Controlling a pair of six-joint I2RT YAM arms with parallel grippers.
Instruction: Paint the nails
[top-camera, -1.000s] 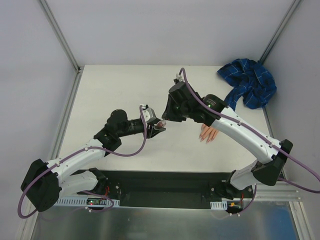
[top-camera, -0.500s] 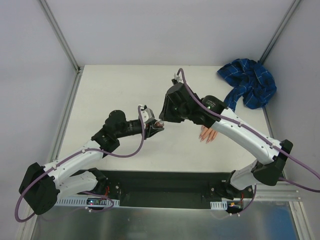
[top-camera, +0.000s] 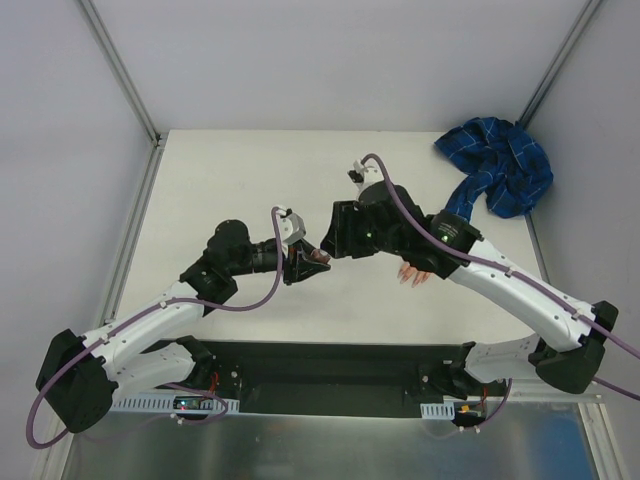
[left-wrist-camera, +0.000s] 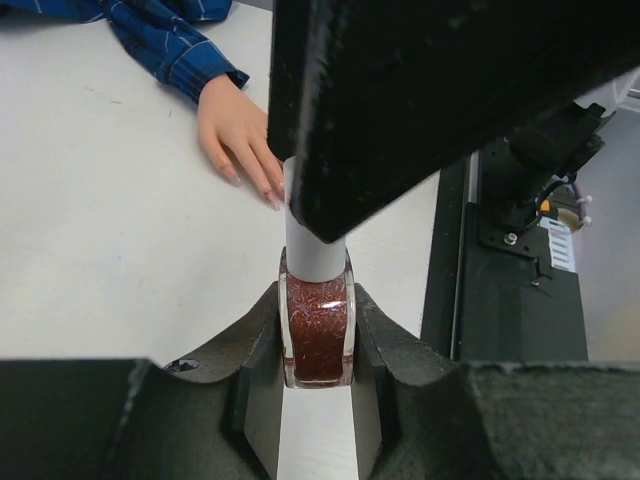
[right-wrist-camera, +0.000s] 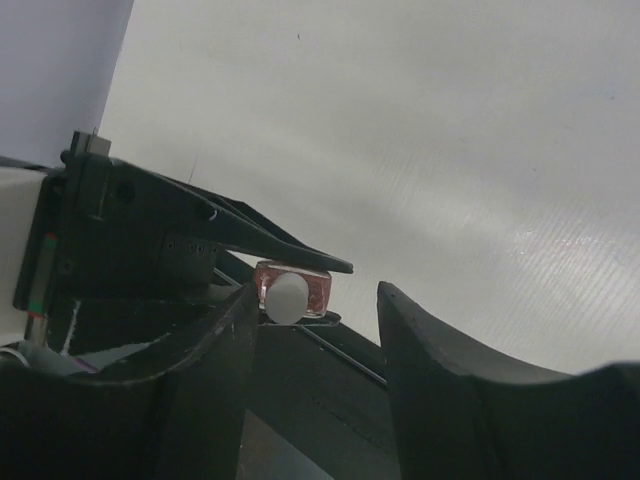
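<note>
A smooth, matte white counter (top-camera: 220, 180) is carrying everything. At the upper right of the top view a rumpled blue plaid sleeve (top-camera: 500, 165) is lying in soft folds. The flesh-coloured fake hand (left-wrist-camera: 235, 125) is resting palm down at its cuff, fingers pointing toward the lower edge of that frame.

Near the centre of the top view, well clear of the fake hand, the left tool (left-wrist-camera: 317, 335) is pinching a small square glass bottle (left-wrist-camera: 317, 345) between its black, wedge-shaped fingers. The bottle is showing glittery dark-red polish. The right tool (right-wrist-camera: 316, 295) is standing spread, its curved black fingers flanking the bottle's round white cap (right-wrist-camera: 288, 297). Whether they are touching it I cannot tell.

The nails (left-wrist-camera: 268, 197) are lying pale and glossy at the fingertips, low on the counter.
</note>
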